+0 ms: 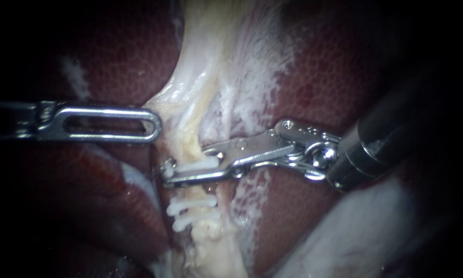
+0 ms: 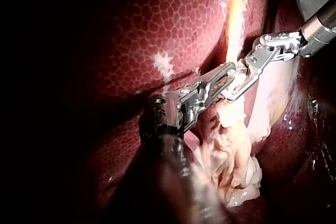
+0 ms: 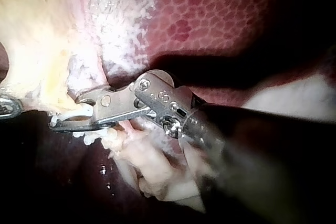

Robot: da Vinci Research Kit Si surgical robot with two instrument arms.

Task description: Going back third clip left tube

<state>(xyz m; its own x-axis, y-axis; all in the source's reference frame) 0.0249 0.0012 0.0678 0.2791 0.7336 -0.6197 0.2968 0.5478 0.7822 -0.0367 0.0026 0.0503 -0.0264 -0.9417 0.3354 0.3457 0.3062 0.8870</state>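
Note:
A pale tube [image 1: 186, 138] runs down between lobes of dark red liver [image 1: 113, 56]. Two white clips [image 1: 191, 205] sit on its lower part. My right instrument [image 1: 176, 173] comes in from the right; its jaws stand open around the tube, and a third white clip [image 1: 198, 166] lies on the tube between them. The right wrist view shows the same jaws [image 3: 67, 121] and clip [image 3: 73, 113]. My left instrument [image 1: 154, 123] lies level, its slotted jaws shut, the tip gripping the pale tissue's edge and drawing it to the left. In the left wrist view [image 2: 227, 75] it meets the right instrument [image 2: 237, 91] at the tube.
Pale fibrous tissue [image 1: 226, 56] fans out above the clips. A whitish fold [image 1: 355, 231] lies under the right instrument's shaft. Loose pale strands [image 2: 236, 150] hang past the clipped stretch.

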